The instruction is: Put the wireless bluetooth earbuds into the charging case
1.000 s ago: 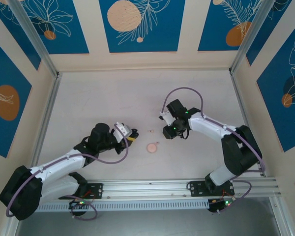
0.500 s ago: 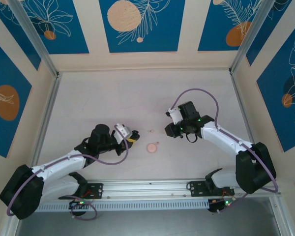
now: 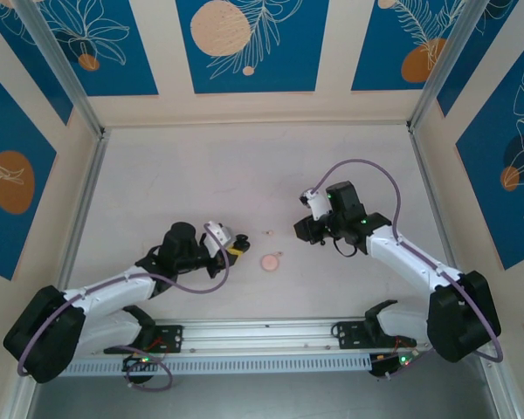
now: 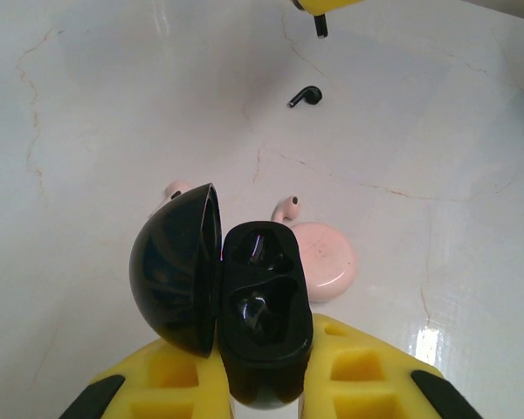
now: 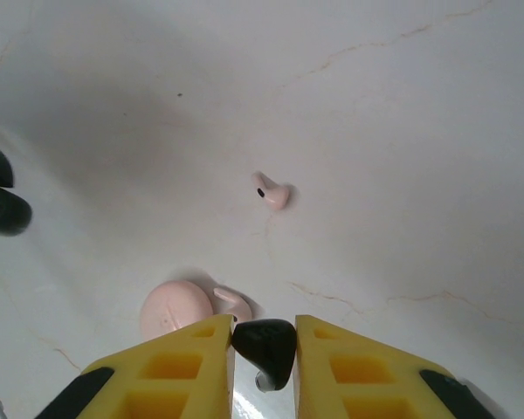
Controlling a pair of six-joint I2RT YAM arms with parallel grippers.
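One black earbud (image 5: pixel 266 346) pinched in right pincer (image 5: pixel 264 336); open black case (image 4: pixel 260 288), clamped by left pincer (image 4: pixel 271 380), lay frame-left.

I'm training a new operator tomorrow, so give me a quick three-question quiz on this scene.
1. True or false: the pink case is open.
2. What does the left gripper hold? A) black case B) pink bud C) nothing
3. Fill in: the right gripper pinches a ____ bud.

Key: 1 false; 2 A; 3 black.
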